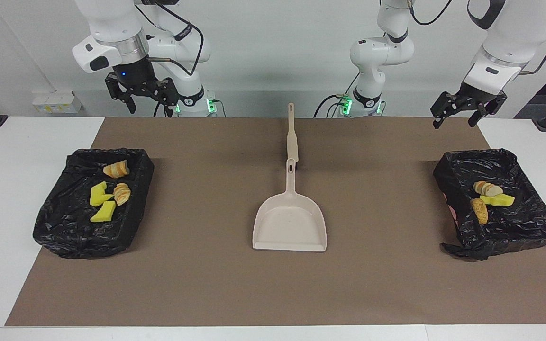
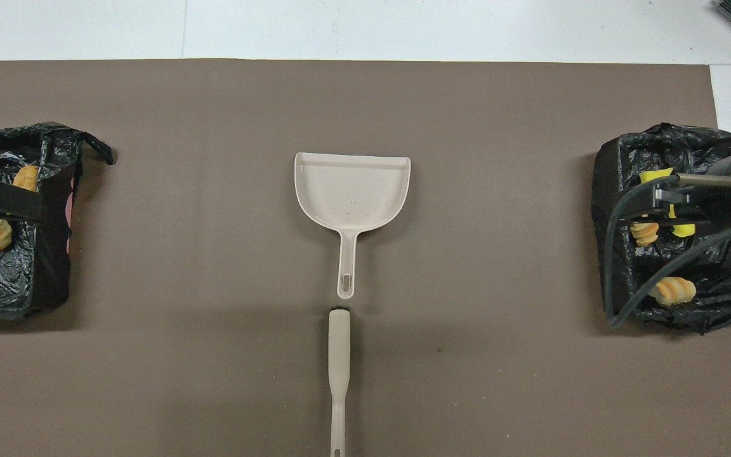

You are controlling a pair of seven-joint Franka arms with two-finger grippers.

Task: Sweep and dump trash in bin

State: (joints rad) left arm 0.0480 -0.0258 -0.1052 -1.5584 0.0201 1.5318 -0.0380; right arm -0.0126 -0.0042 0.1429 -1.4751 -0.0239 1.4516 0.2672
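trash [image 1: 110, 192] is sitting in the bins, none of it on the brown mat [image 1: 206, 284]. four scraps, yellow chunks and bread-like pieces, lie in the black-lined bin [image 1: 64, 237] at my right arm's end of the table. three more scraps [image 1: 488, 196] lie in the other black-lined bin [image 1: 533, 229] at my left arm's end.

my right gripper [image 1: 141, 94] hangs in the air by its bin, fingers spread apart, nothing in them. from overhead it sits over its bin. my left gripper [image 1: 460, 110] is up too, by its own bin, fingers apart and holding nothing.

between the bins, mid-mat, the beige dustpan [image 1: 290, 222] lies flat with its handle pointing toward me. the brush [image 1: 292, 137] lies in line with it, closer to me, its head end just beside the tip of the dustpan handle. neither gripper touches them.
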